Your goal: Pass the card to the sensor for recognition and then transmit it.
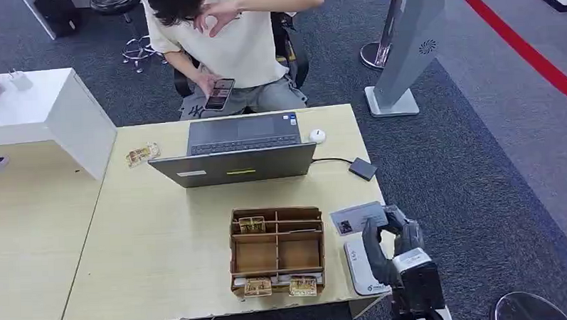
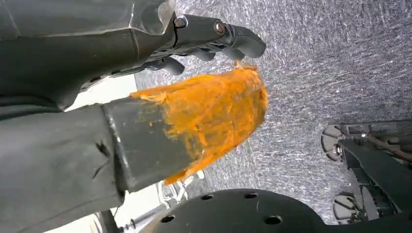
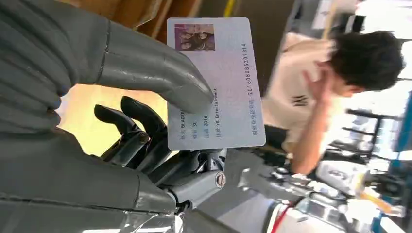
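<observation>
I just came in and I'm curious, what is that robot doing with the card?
The robot's right hand pinches an ID card above the white card reader at the desk's right edge. A person sits behind the laptop, looking at a phone. The left hand hangs by the floor, holding nothing.

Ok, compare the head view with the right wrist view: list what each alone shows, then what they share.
Head view alone: the white flat card reader on the pale wooden table. Right wrist view alone: the card's readable text. Shared: the grey open laptop, the brown divided cardboard tray, the pale blue-white ID card pinched by the right hand, and the seated person.
</observation>
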Action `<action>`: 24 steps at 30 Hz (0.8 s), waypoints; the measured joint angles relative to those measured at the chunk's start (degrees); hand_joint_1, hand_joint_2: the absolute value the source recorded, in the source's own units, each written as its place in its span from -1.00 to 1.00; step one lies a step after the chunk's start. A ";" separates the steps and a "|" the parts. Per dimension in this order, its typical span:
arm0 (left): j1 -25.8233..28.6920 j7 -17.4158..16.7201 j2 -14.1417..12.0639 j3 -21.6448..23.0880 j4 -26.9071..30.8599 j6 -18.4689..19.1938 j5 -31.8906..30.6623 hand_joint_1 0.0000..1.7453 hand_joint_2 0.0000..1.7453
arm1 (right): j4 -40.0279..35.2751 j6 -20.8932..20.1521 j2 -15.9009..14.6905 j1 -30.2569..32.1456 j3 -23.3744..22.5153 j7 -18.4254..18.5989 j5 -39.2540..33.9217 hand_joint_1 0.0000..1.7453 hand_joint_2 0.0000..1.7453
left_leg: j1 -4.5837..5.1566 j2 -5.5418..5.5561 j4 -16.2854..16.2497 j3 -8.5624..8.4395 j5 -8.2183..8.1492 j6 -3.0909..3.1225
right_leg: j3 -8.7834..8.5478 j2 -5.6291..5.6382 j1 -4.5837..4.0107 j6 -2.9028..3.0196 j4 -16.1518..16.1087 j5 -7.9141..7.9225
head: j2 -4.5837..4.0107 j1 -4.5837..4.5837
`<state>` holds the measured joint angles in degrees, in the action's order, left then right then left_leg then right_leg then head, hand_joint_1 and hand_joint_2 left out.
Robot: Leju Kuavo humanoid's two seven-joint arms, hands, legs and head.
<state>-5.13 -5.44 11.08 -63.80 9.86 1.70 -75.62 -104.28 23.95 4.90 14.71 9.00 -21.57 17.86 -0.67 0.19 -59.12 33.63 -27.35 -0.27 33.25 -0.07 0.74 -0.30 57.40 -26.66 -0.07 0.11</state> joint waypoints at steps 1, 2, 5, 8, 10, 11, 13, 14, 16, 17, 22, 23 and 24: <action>0.02 0.00 0.00 -0.15 0.00 0.00 0.07 -1.00 -1.00 | 0.47 -0.30 -0.04 0.30 -0.73 0.11 0.48 1.00 1.00 | 0.00 -0.01 0.00 0.00 0.00 0.00 | 0.00 0.00 0.00 0.00 0.00 0.00 | 0.00 0.00; 0.01 0.00 0.00 -0.26 0.00 0.00 0.20 -1.00 -1.00 | 1.07 -0.79 -0.07 0.56 -1.51 0.55 1.16 1.00 1.00 | 0.00 -0.02 0.00 -0.01 0.00 0.00 | 0.00 0.00 0.00 0.00 0.00 0.00 | 0.00 0.02; 0.04 0.00 0.00 -0.52 0.00 0.00 0.28 -1.00 -1.00 | 2.91 -1.51 -0.07 1.10 -3.47 1.09 2.34 1.00 1.00 | 0.00 -0.01 0.00 0.00 0.00 0.00 | 0.00 0.00 0.00 0.00 0.00 0.00 | 0.00 0.00; 0.02 0.04 0.00 -0.61 0.00 0.00 0.26 -1.00 -1.00 | 5.11 -2.40 -0.07 1.00 -5.43 2.29 3.40 1.00 1.00 | -0.01 -0.01 0.00 -0.01 0.00 0.00 | 0.00 0.00 0.00 0.00 0.00 0.00 | 0.00 0.00; 0.05 0.09 0.00 -0.66 0.00 0.00 0.24 -1.00 -1.00 | 7.08 -3.41 -0.07 0.52 -6.69 3.08 3.98 1.00 1.00 | -0.01 -0.01 0.00 -0.01 0.00 0.00 | -0.01 0.00 -0.01 0.00 0.00 0.01 | 0.00 0.02; 0.03 0.15 0.00 -0.72 0.00 0.00 0.24 -1.00 -1.00 | 8.59 -4.61 -0.07 0.11 -7.47 3.85 4.00 1.00 1.00 | 0.00 -0.02 0.00 -0.02 0.00 0.00 | -0.01 0.00 0.00 0.00 0.00 0.01 | 0.00 0.02; 0.02 0.28 0.00 -0.92 0.00 0.00 0.24 -1.00 -1.00 | 11.59 -7.00 -0.09 -0.72 -8.82 4.91 3.78 1.00 1.00 | 0.00 -0.01 0.00 -0.02 0.00 0.00 | -0.01 0.01 0.00 0.00 0.00 0.01 | 0.00 0.00; 0.04 0.33 0.00 -0.92 0.00 0.00 0.24 -1.00 -1.00 | 12.94 -8.02 -0.09 -1.09 -9.31 5.20 3.41 1.00 1.00 | 0.00 -0.01 0.00 -0.02 0.00 0.00 | -0.02 0.00 0.00 0.00 0.00 0.01 | 0.00 0.02; 0.04 0.35 -0.02 -0.94 0.00 0.00 0.24 -1.00 -1.00 | 15.90 -10.02 -0.11 -2.02 -10.20 5.81 2.84 1.00 1.00 | 0.00 -0.01 0.00 -0.02 0.01 0.00 | -0.02 0.01 0.00 0.00 0.00 0.01 | 0.00 0.00; 0.02 0.35 -0.02 -0.94 0.00 0.02 0.24 -1.00 -1.00 | 17.76 -10.64 -0.13 -2.74 -10.64 5.94 2.73 1.00 1.00 | 0.00 -0.02 0.00 -0.02 0.01 0.00 | -0.01 0.01 0.00 0.00 0.00 0.01 | 0.00 0.02; 0.04 0.33 -0.07 -0.94 0.00 0.02 0.22 -1.00 -1.00 | 23.53 -12.06 -0.35 -5.10 -11.86 5.79 2.18 1.00 1.00 | -0.01 -0.05 0.00 -0.05 0.00 0.00 | -0.02 0.03 -0.01 0.00 0.00 0.01 | 0.00 0.02; 0.00 0.33 -0.07 -0.94 0.00 0.02 0.22 -1.00 -1.00 | 24.28 -12.15 -0.37 -5.68 -12.08 5.81 2.14 1.00 1.00 | -0.01 -0.07 0.00 -0.08 0.00 0.00 | -0.03 0.04 -0.01 0.00 0.00 0.01 | 0.00 0.02; -0.01 0.35 -0.07 -0.94 0.00 0.02 0.22 -1.00 -1.00 | 25.01 -12.15 -0.42 -6.19 -12.37 5.86 1.90 1.00 1.00 | -0.01 -0.09 0.00 -0.09 0.00 0.00 | -0.04 0.04 -0.01 0.00 0.00 0.00 | 0.00 0.00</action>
<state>-5.14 -5.09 11.02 -64.74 9.86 1.73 -75.41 -79.27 11.80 4.48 8.52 -3.37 -15.72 19.76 -0.68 0.10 -59.12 33.54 -27.35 -0.27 33.21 -0.03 0.73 -0.30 57.40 -26.65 -0.07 0.11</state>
